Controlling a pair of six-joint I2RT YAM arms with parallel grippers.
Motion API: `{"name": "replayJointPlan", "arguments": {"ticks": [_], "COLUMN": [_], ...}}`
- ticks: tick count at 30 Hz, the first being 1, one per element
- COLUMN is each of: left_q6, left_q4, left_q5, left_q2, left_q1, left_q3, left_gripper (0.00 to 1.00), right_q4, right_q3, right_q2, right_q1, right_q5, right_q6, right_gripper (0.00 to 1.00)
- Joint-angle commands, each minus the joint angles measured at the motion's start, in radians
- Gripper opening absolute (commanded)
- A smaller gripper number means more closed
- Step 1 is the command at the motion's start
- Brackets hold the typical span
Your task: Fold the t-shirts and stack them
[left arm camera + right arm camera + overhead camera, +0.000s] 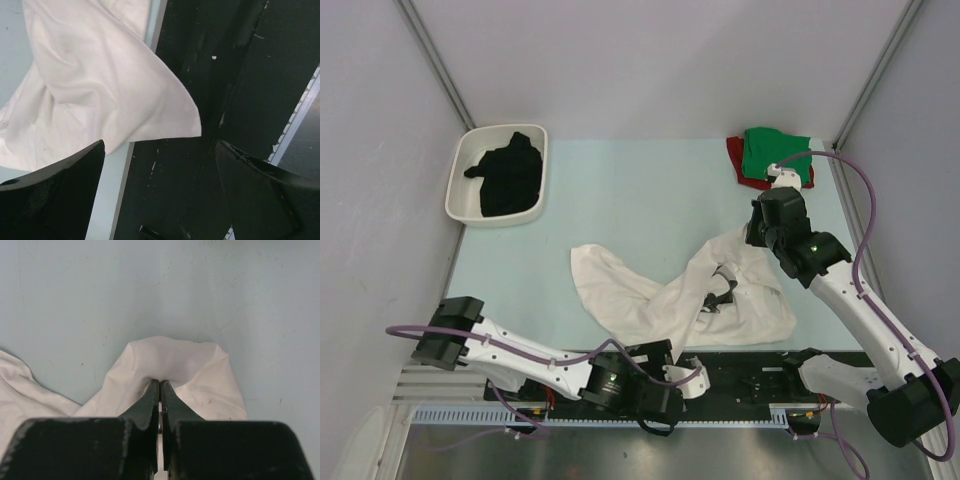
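Observation:
The large white t-shirt lies crumpled on the light blue mat, near the front. My right gripper is shut on a fold of its right edge; the right wrist view shows the white cloth bunched at the closed tips. My left gripper stands open and empty low over the black base plate. A corner of the white t-shirt reaches just ahead of its fingers. The green t-shirt lies folded on the red one at the back right. The black t-shirt lies in the tray.
The white rounded tray sits at the back left corner of the mat. A black base plate runs along the near edge between the arm bases. Grey walls close in the left, back and right sides.

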Motion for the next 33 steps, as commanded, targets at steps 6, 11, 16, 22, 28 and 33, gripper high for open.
{"name": "replayJointPlan", "arguments": {"ticks": [6, 11, 16, 22, 28, 33], "left_q6": [-0.047, -0.037, -0.035, 0.009, 0.054, 0.065], "left_q4": [0.107, 0.132, 0.179, 0.236, 0.293, 0.296], "left_q5": [0.020, 0.020, 0.045, 0.066, 0.097, 0.076], "left_q2": [0.054, 0.087, 0.087, 0.067, 0.079, 0.070], "left_q1": [-0.022, -0.021, 0.016, 0.070, 0.111, 0.127], "left_q3": [-0.031, -0.057, -0.098, -0.144, -0.161, -0.141], "left_gripper": [0.95, 0.95, 0.95, 0.86, 0.61, 0.04], "right_q4": [0.033, 0.030, 0.033, 0.034, 0.034, 0.037], "right_q3": [0.003, 0.001, -0.005, -0.017, -0.028, -0.031], "right_q2": [-0.008, -0.006, -0.009, -0.013, -0.023, -0.039], "right_q1": [-0.001, -0.003, -0.003, -0.004, -0.009, -0.017], "right_q5": [-0.003, -0.001, -0.003, -0.003, -0.001, -0.006], "right_q6": [-0.011, -0.011, -0.008, -0.011, -0.011, -0.011], "right_gripper": [0.00, 0.00, 0.00, 0.00, 0.00, 0.00]}}
